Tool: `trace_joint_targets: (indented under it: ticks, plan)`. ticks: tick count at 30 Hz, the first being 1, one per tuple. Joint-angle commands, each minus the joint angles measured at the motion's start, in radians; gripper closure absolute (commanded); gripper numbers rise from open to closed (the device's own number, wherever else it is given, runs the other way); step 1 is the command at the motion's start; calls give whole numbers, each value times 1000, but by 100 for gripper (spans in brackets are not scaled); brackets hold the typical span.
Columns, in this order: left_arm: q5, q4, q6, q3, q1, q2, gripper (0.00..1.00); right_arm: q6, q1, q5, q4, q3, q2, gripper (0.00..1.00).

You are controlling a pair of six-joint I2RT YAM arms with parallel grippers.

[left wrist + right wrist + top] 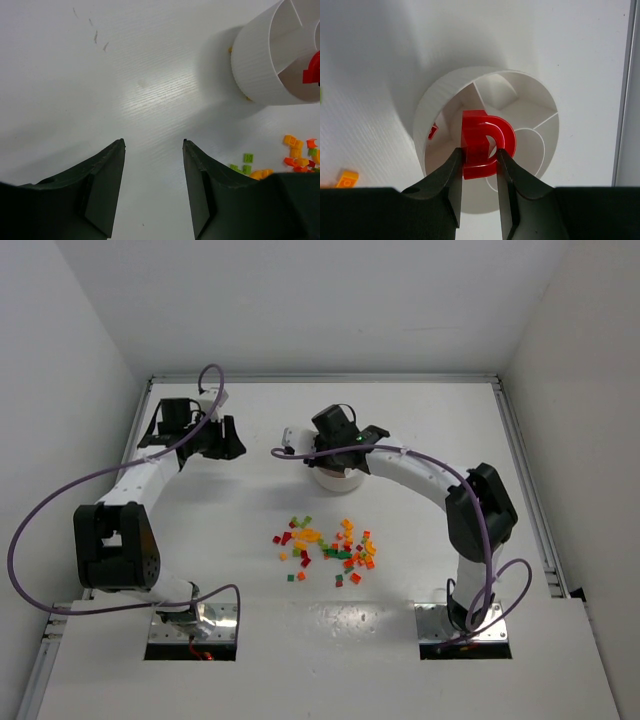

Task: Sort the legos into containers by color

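Note:
The white dish [427,112] with wedge compartments and a round hub sits under my right gripper [479,151]. That gripper is shut on a red arch-shaped lego [485,140] and holds it over the dish's inside. Another red lego [432,131] lies in the left compartment. In the top view the right gripper [332,462] covers most of the dish [340,483]. The loose pile of red, orange, yellow and green legos [328,545] lies on the table in front of the dish. My left gripper [153,143] is open and empty over bare table, left of the dish [260,65].
The left arm's gripper [226,439] hovers at the back left of the table. A raised rail [525,480] runs along the table's right edge. A stray orange lego [347,178] lies in front of the dish. Green and orange legos [300,155] show near the left gripper's right finger.

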Motion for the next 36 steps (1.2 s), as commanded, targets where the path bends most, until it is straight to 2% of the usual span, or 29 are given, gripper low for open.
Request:
trace_joint_targets:
  ticks: [1,5,11,14,19,23,29,32,33,34,36]
  plan:
    - [4,25,-13,42,13,3,44,-16,-5,-9,-34,37,1,100]
    - [4,25,-13,42,22,3,44,-40,-5,-18,-54,3,-11,98]
    - [4,25,-13,42,22,3,44,-49,-5,11,-44,-43,-39,86]
    - [4,25,-13,42,22,12,44,-49,-5,23,-35,-52,-39,76]
    - [13,25,-13,42,22,12,44,-40,-5,33,-8,-83,-71,52]
    - [13,25,-13,42,22,12,44,-40,-5,33,3,-101,-84,46]
    - [13,25,-13,42,22,12,44,-31,-5,33,14,-121,-119,48]
    - [13,25,-22,42,22,12,44,-22,-5,13,25,-130,-146,59]
    - [13,25,-22,42,22,12,44,-22,-5,3,34,-130,-146,64]
    - [13,25,-22,42,22,12,44,-22,-5,-6,34,-141,-162,75]
    - [13,25,-22,42,22,12,44,-22,-5,-6,43,-141,-176,84]
